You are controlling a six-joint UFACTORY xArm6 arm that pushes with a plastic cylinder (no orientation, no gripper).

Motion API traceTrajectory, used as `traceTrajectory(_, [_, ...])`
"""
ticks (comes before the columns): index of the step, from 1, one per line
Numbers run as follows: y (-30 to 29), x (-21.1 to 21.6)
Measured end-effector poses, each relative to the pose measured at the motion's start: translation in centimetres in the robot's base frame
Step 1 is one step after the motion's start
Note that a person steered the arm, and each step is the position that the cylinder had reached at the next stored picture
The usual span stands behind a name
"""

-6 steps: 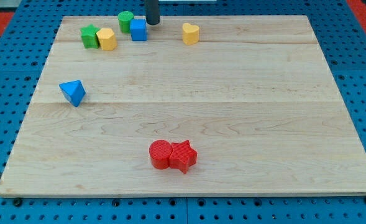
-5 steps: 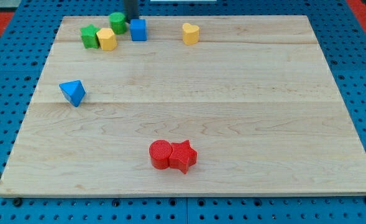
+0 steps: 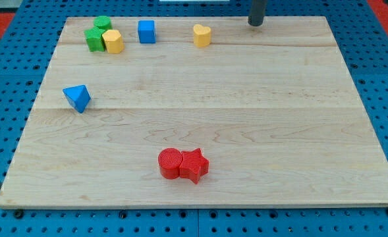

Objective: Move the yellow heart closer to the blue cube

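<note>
Eight blocks: on the bench (image 3: pixel 259 99), none touching my tip.
Tool: bare rod, no jaws to spread or press; my tip (image 3: pixel 255 24) rests near the view's top edge, pinching nothing.
Yellow heart (image 3: pixel 201 35): top strip, to the view's left of my tip and slightly lower, apart from it.
Blue cube (image 3: pixel 146 31): further left on the same strip, a clear gap from the heart.
Key relation: tip, heart and cube lie roughly in one line, heart in the middle; a leftward push looks suitable.
Other stock: green blocks (image 3: pixel 97 34), yellow block (image 3: pixel 113 41), blue pyramid (image 3: pixel 77 98), red cylinder (image 3: pixel 170 164), red star (image 3: pixel 194 164).
</note>
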State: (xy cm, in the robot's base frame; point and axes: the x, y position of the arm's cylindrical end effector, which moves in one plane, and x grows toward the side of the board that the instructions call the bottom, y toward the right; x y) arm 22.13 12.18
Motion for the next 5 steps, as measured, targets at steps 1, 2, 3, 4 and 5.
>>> traceTrajectory(1, [-4.2, 3.4])
traceTrajectory(2, [-7.8, 3.0])
traceTrajectory(3, [-9.7, 1.3])
traceTrajectory(4, [-14.7, 1.3])
traceTrajectory(5, [-18.1, 1.3])
